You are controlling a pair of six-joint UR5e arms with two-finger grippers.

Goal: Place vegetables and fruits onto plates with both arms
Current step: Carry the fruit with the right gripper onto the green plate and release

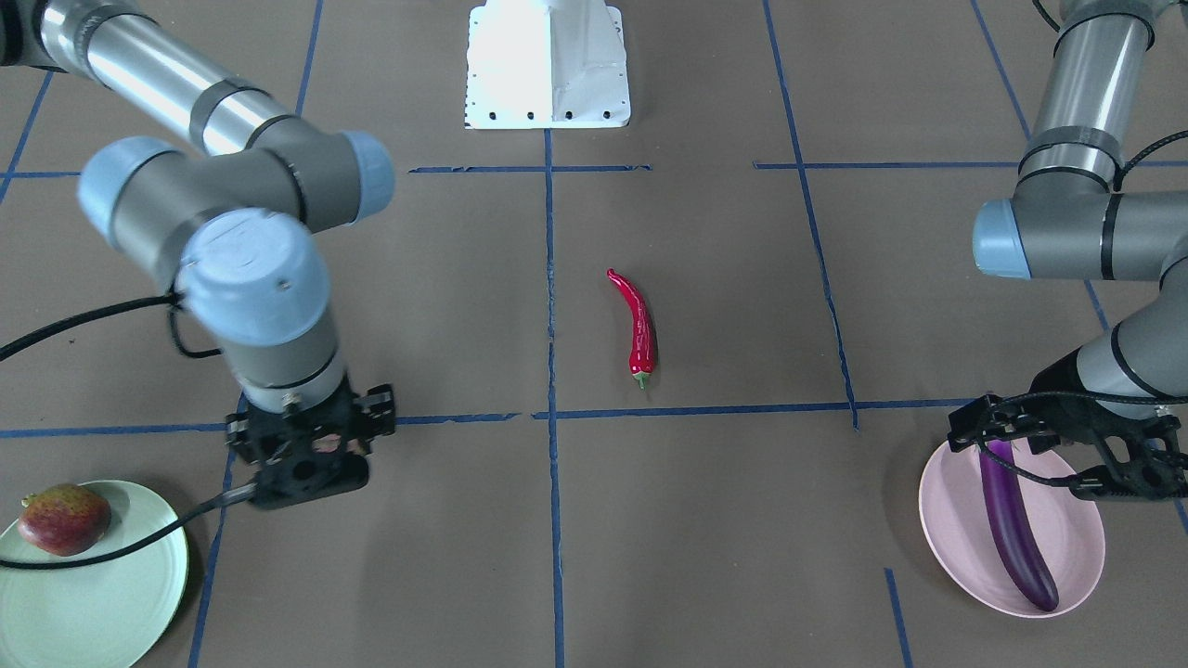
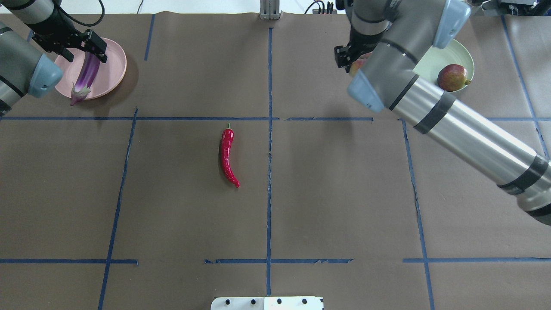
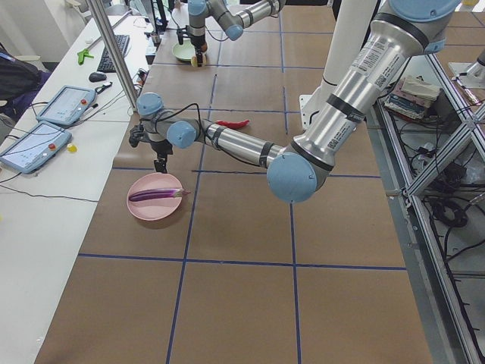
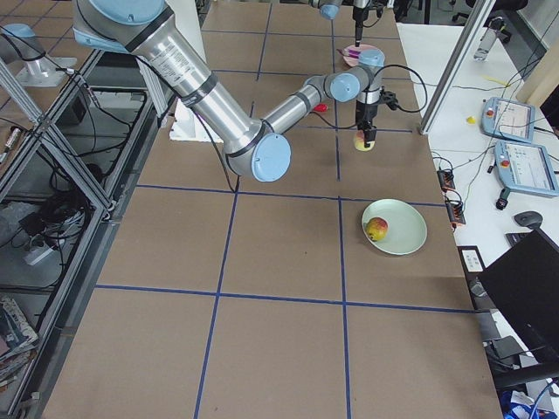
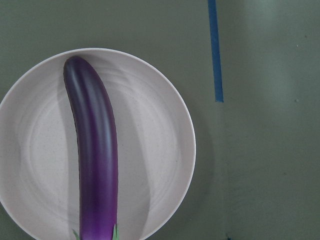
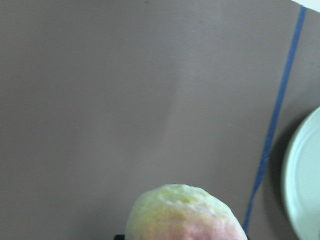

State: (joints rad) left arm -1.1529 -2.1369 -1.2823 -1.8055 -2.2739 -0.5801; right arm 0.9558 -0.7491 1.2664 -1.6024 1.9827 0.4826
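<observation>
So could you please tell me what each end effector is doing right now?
Left end effector: open above the eggplant.
Right end effector: closed on the pale fruit.

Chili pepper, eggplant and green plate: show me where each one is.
chili pepper (image 2: 227, 155), overhead view, middle of its body
eggplant (image 5: 96, 150), left wrist view, middle of its body
green plate (image 1: 102, 608), front-facing view, bare floor

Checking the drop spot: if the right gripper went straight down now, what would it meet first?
Probably bare table beside the green plate; the fruit in the right gripper would touch first.
</observation>
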